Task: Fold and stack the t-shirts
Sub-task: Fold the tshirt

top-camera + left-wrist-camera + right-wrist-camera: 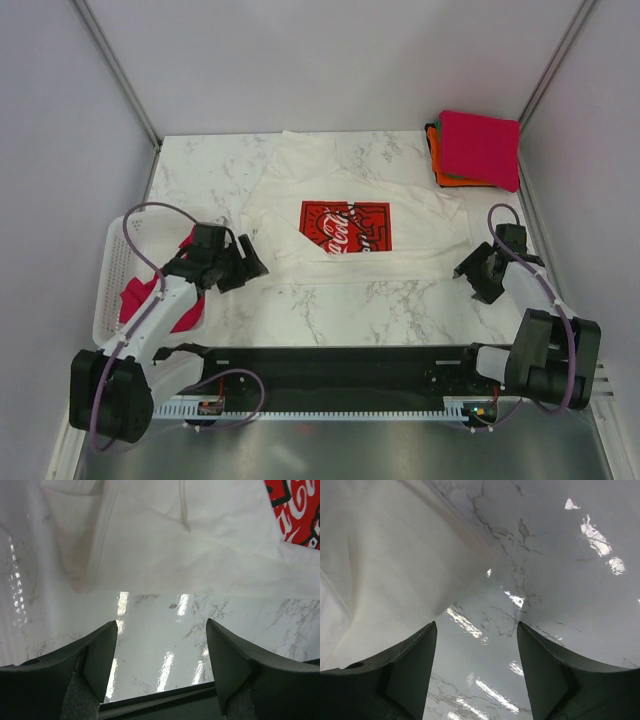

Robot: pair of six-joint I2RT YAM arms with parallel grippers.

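Observation:
The white t-shirt [350, 215] with the red Coca-Cola print [345, 227] lies partly folded on the marble table's middle. It also shows in the left wrist view [190, 545] and the right wrist view [385, 560]. My left gripper [243, 262] is open and empty just off its near left edge; the left wrist view shows the gripper [162, 645] over bare marble. My right gripper [470, 270] is open and empty off its near right corner, likewise over bare marble [476, 647]. Folded magenta, orange and green shirts [477, 150] are stacked at the back right.
A white lattice basket [112, 275] stands at the left edge with a magenta-pink shirt [140, 300] in it, partly under my left arm. A black rail [340, 365] runs along the near edge. Grey walls close in the table.

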